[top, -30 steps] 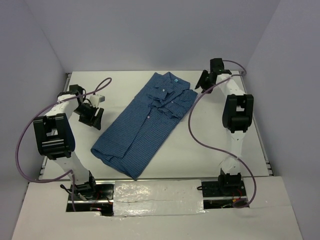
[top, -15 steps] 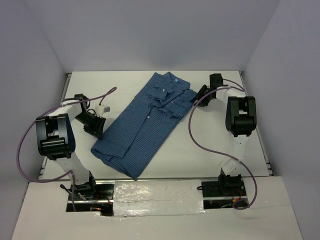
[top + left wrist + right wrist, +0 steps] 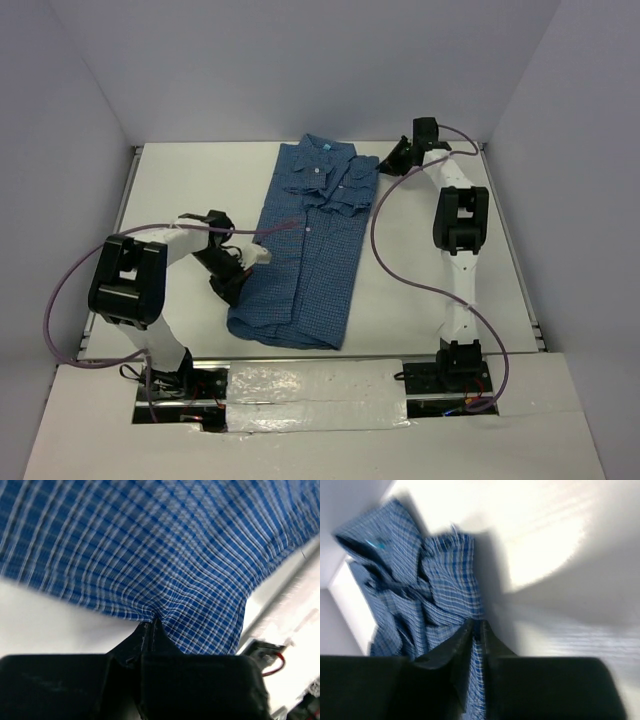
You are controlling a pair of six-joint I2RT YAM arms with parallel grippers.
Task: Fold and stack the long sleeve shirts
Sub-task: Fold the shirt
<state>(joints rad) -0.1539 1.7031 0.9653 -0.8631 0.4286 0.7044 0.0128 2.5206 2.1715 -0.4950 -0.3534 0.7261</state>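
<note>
My left gripper (image 3: pixel 152 623) clamps the shirt (image 3: pixel 310 250) at its near left edge, my right gripper (image 3: pixel 476 626) its far right edge, white table (image 3: pixel 430 290) showing either side.

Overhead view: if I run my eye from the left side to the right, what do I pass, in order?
left arm → left gripper, pinching the shirt's edge → shirt → right gripper at the collar end → right arm

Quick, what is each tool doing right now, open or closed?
Left tool: closed, pinching the shirt.
Right tool: closed on the shirt's edge.
</note>
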